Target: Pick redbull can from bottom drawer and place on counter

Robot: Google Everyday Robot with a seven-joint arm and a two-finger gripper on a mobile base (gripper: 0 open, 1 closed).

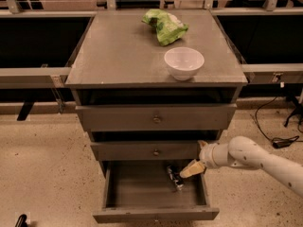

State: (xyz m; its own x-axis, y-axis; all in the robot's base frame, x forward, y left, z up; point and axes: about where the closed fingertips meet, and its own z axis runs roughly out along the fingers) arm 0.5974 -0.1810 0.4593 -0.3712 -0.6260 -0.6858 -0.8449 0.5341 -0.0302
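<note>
The redbull can lies on its side in the open bottom drawer, toward the right of the drawer floor. My gripper hangs at the drawer's right side, just right of the can and slightly above it. It is open and holds nothing. One tan finger points down toward the can. The counter is the grey cabinet top above the three drawers.
A white bowl stands on the counter near its front right. A green bag lies behind it. The two upper drawers are shut. My arm reaches in from the right. Black cables lie on the floor at right.
</note>
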